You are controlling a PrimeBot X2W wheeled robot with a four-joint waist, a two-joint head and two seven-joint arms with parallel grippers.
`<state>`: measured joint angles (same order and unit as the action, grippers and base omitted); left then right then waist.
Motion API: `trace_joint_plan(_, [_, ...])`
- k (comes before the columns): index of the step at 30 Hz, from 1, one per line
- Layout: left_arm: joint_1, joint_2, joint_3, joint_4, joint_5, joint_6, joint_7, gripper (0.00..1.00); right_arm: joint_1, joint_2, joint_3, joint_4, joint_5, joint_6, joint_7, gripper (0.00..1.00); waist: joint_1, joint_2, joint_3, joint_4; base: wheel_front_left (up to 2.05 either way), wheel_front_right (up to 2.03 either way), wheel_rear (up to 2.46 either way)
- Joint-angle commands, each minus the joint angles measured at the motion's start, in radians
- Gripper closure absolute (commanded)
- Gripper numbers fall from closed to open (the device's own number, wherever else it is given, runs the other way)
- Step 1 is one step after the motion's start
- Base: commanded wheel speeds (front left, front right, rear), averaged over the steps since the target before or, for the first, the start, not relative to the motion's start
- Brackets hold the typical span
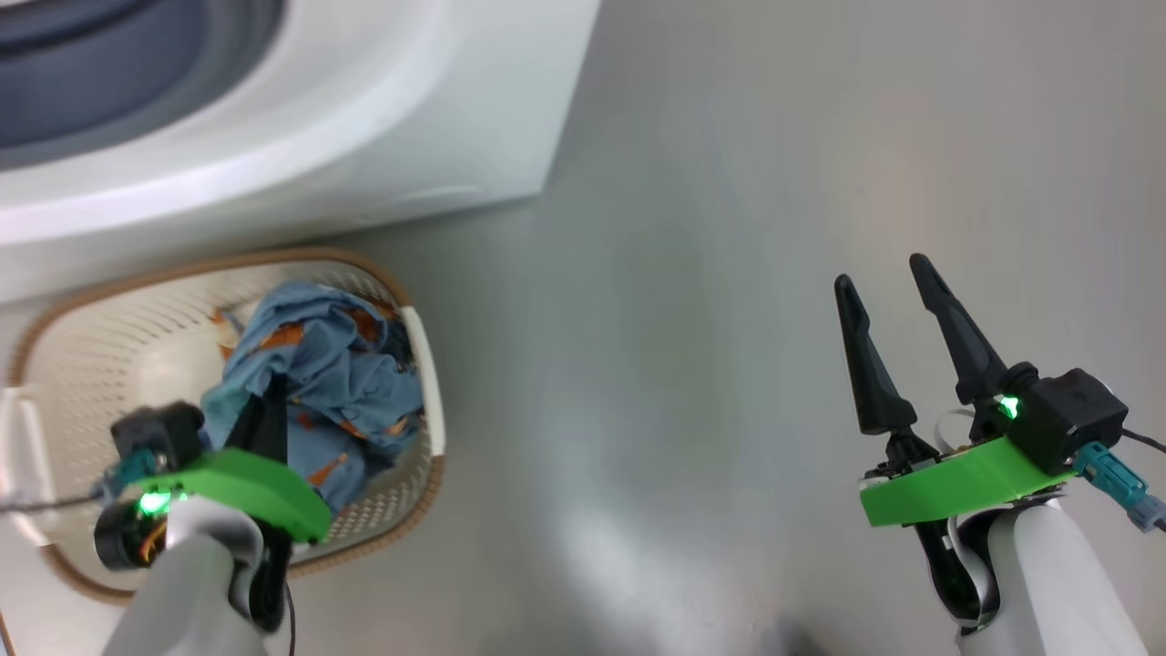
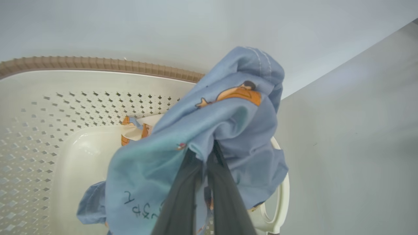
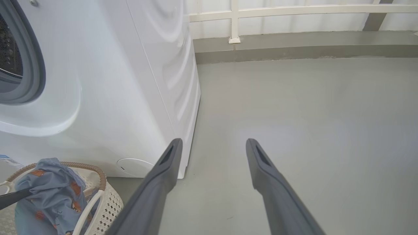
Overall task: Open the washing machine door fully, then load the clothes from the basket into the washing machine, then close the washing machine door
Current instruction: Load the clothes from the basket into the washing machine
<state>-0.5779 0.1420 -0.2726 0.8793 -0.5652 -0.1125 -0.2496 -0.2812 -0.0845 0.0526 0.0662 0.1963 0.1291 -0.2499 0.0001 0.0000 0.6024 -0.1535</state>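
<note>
One basket (image 1: 100,355), clothes (image 1: 337,364) inside, left jaws pinching

Dark, handwritten-style characters (image 2: 141,206) are printed on the light-blue clothes (image 2: 228,130), low in the left wrist view; they cannot be read. A blue label (image 3: 6,160) on the washing machine (image 3: 114,98) has print too small to read.

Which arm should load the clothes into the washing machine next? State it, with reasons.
Left. The left end effector is shut on the clothes at the basket, right by the washing machine. The right end effector is open and empty over the floor.
</note>
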Motion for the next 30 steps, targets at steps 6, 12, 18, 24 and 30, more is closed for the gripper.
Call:
trace_joint_plan(6, [0.149, -0.004, 0.116, -0.183, 0.086, 0.024, -0.012, 1.00, 0.063, -0.011, 0.026, -0.002, 0.006, 0.002, -0.012, 0.00, -0.0001, 0.0000, -0.157, 0.084, 0.00, 0.00, 0.00])
trace_joint_plan(12, [0.246, -0.043, 0.197, -0.330, 0.159, 0.021, -0.012, 1.00, 0.088, -0.013, 0.027, 0.014, 0.011, 0.002, -0.012, 0.00, -0.0001, 0.0000, -0.243, 0.108, 0.00, 0.00, 0.00])
trace_joint_plan(18, [0.322, -0.069, 0.259, -0.471, 0.224, 0.017, -0.012, 1.00, 0.111, -0.013, 0.029, 0.022, 0.012, 0.002, -0.012, 0.00, -0.0001, 0.0000, -0.313, 0.125, 0.00, 0.00, 0.00])
trace_joint_plan(24, [0.391, -0.084, 0.301, -0.633, 0.287, 0.020, -0.012, 1.00, 0.138, -0.014, 0.014, 0.025, 0.007, 0.002, -0.012, 0.00, -0.0001, 0.0000, -0.372, 0.142, 0.00, 0.00, 0.00])
trace_joint_plan(30, [0.458, -0.089, 0.319, -0.753, 0.330, 0.033, -0.012, 1.00, 0.161, -0.012, 0.018, 0.029, 0.001, 0.002, -0.012, 0.00, -0.0001, 0.0000, -0.428, 0.148, 0.00, 0.00, 0.00])
